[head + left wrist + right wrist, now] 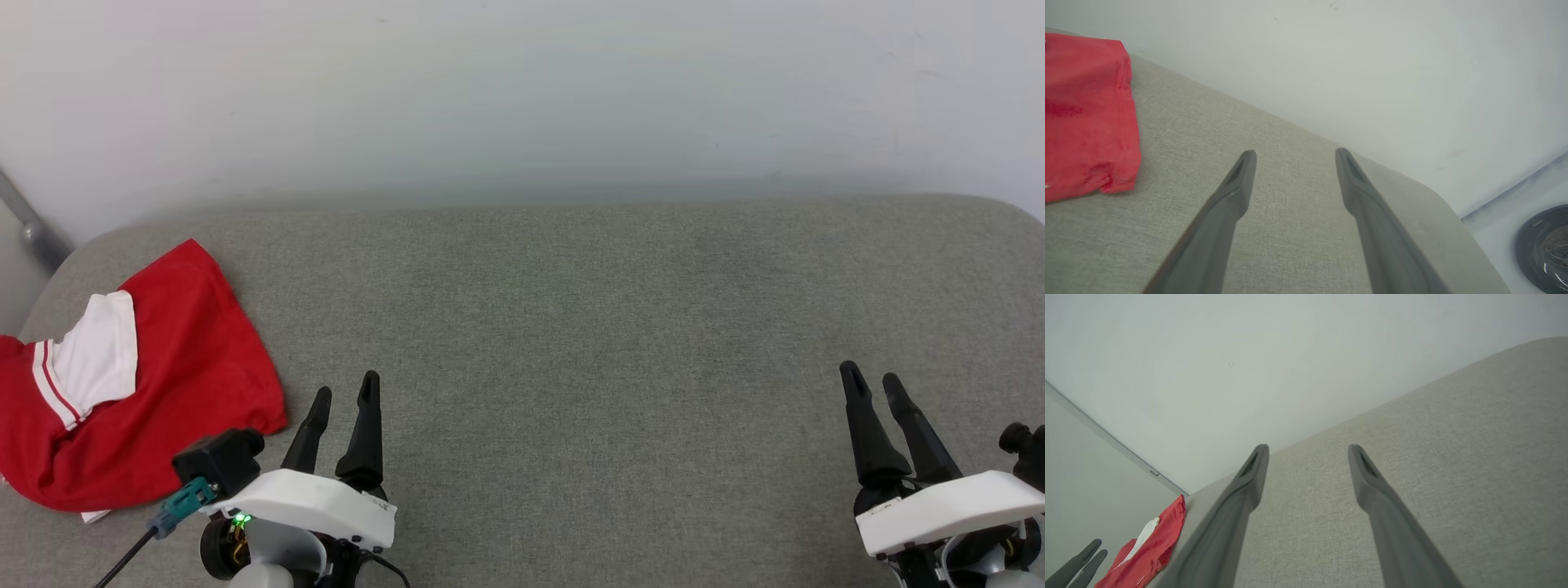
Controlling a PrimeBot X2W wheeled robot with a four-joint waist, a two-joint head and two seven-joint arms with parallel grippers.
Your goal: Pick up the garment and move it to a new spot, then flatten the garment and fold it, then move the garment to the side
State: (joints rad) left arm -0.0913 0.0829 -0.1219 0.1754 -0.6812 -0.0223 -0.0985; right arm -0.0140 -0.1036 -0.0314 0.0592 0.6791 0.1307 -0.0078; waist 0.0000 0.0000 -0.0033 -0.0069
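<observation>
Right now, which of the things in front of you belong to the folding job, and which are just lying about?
For the job: red garment, bunched at far left; left fingers and right fingers, open, empty.
Just about: grey cushion under it all, pale wall, grey bar, dark round object.

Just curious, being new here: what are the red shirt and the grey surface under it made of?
The shirt looks like soft matte cloth, probably knit: it lies rumpled in folds. The surface seems woven upholstery fabric, matte: fine weave shows.
</observation>
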